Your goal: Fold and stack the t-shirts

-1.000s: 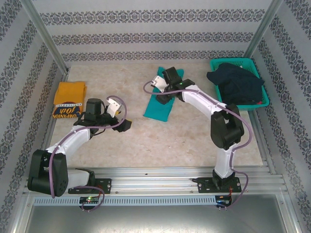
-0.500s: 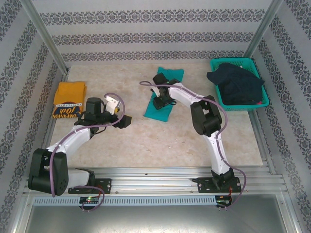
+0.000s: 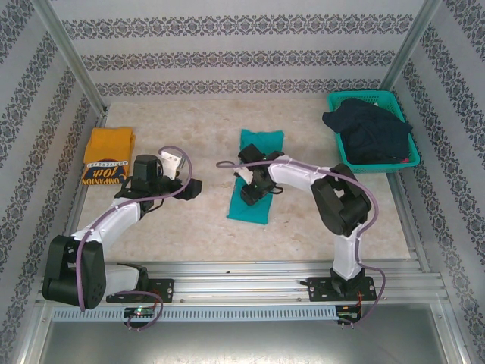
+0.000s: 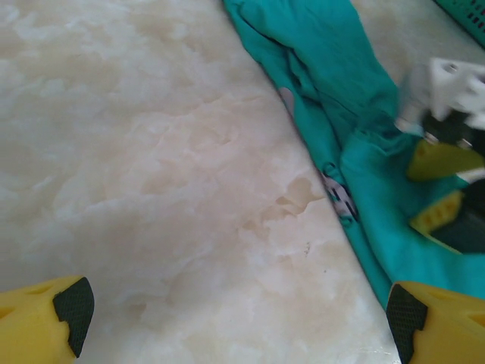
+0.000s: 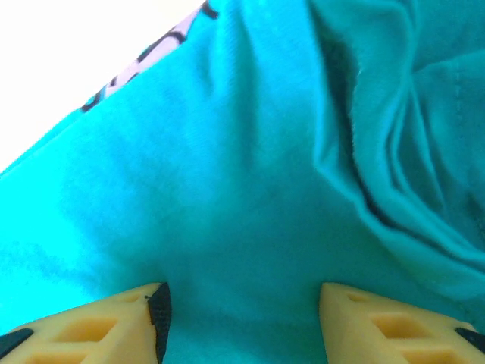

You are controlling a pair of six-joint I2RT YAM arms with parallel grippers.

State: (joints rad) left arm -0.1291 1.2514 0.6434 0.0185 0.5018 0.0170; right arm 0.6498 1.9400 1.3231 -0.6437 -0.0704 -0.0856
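Spread wide, the left jaws hang low over bare marble-patterned worktop, their yellow fingertips at the two bottom corners of the left wrist view with nothing between them. Just to their right lies the teal-green t-shirt, its edge running diagonally with a bit of white lettering showing.

Set apart as well, the right jaws are down on that same t-shirt. The right wrist view has the yellow fingertips standing apart, with cloth lying between them and not pinched, and creases bunched on the right side. From the left wrist view these fingertips are seen resting on the teal fabric.

From above, the teal-green t-shirt is a long narrow strip in the middle of the worktop, running from far to near, with the right arm's wrist over its middle. The mustard-yellow t-shirt lies folded at the left edge, well apart, dark lettered band on its near end. At the far right corner stands a teal mesh basket holding dark navy clothing.
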